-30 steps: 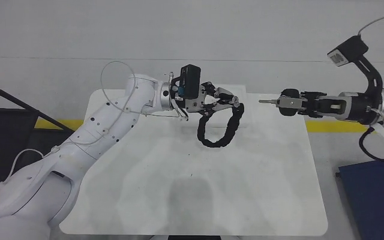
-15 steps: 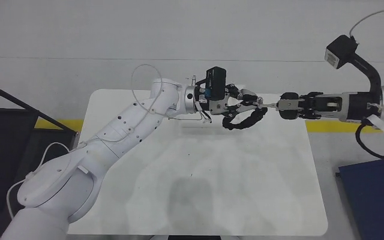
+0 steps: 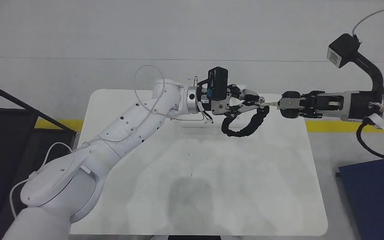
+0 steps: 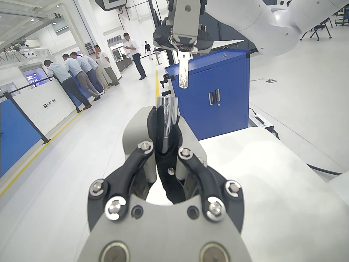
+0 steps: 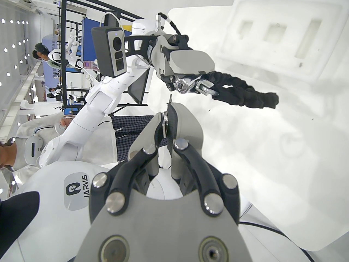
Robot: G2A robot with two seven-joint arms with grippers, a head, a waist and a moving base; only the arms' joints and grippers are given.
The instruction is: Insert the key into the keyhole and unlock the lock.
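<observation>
The lock is a chrome cylinder (image 4: 167, 115) with a black fabric-covered cable loop (image 3: 243, 126). My left gripper (image 3: 255, 107) is shut on the cylinder and holds it above the table's far side. Its keyhole (image 5: 181, 85) faces my right gripper (image 3: 279, 105), which is shut on the key (image 4: 183, 73). The key blade points at the cylinder's end. In the left wrist view a small gap shows between blade tip and cylinder. In the top view the key (image 3: 271, 105) seems to touch the lock.
The white table (image 3: 180, 180) lies below both arms. A white foam tray (image 5: 286, 31) with rectangular pockets rests on it near the left arm. A blue cabinet (image 4: 215, 91) stands off the table's right side.
My left arm has stretched to the right with the lock, bringing the cylinder up to the key tip. The cable loop has swung and hangs lower. The right arm has barely moved.
</observation>
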